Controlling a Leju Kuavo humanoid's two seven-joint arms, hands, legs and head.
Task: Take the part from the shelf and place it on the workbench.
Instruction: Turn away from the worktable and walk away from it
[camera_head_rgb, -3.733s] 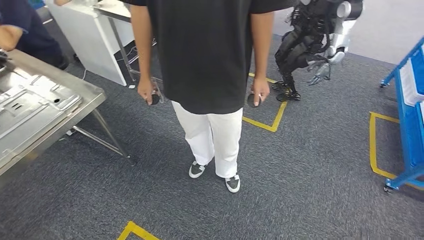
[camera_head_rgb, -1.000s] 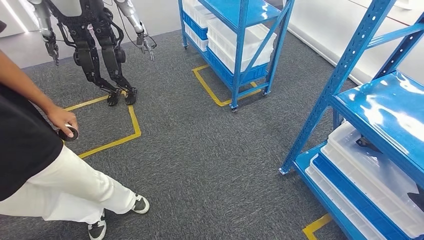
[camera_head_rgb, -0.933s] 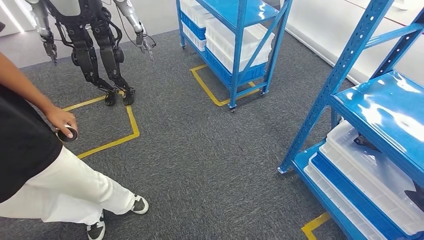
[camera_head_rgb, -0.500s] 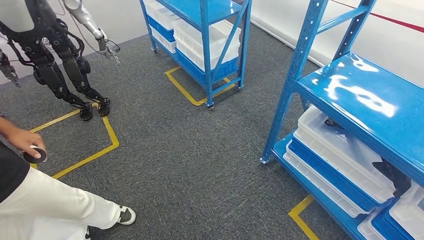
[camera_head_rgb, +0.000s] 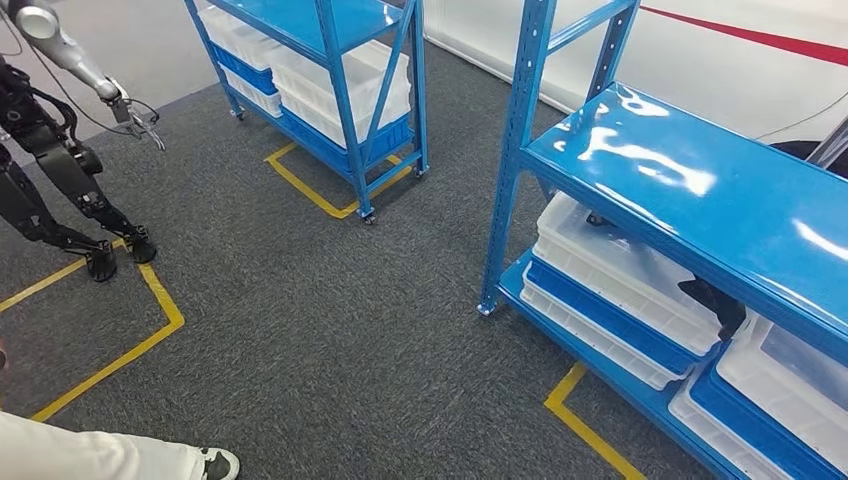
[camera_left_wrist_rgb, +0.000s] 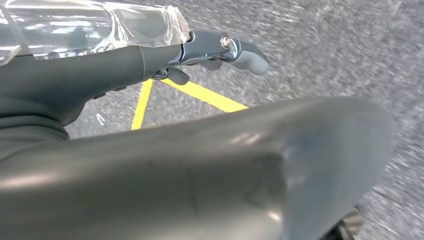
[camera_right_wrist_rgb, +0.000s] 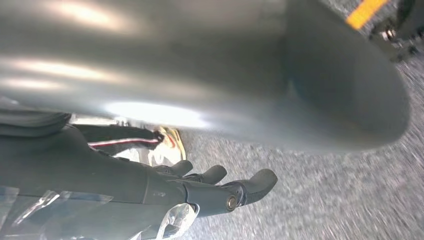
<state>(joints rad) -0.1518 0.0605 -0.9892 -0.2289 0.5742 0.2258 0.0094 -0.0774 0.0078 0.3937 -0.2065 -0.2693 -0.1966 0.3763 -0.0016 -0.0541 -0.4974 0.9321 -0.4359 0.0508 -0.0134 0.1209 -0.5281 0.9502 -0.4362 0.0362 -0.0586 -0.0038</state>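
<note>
As left robot hand (camera_left_wrist_rgb: 165, 57) hangs, shelf (camera_head_rgb: 690, 190) stands apart.

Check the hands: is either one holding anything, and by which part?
Nothing is held. The left hand and right hand hang over grey carpet with nothing in the fingers.

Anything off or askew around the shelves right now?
Nothing is spilled or knocked over. The white bins sit stacked on the near blue shelf's lower level. A dark object lies on a bin there, too shadowed to identify. Both hands, left and right, hang over the carpet holding nothing.
</note>
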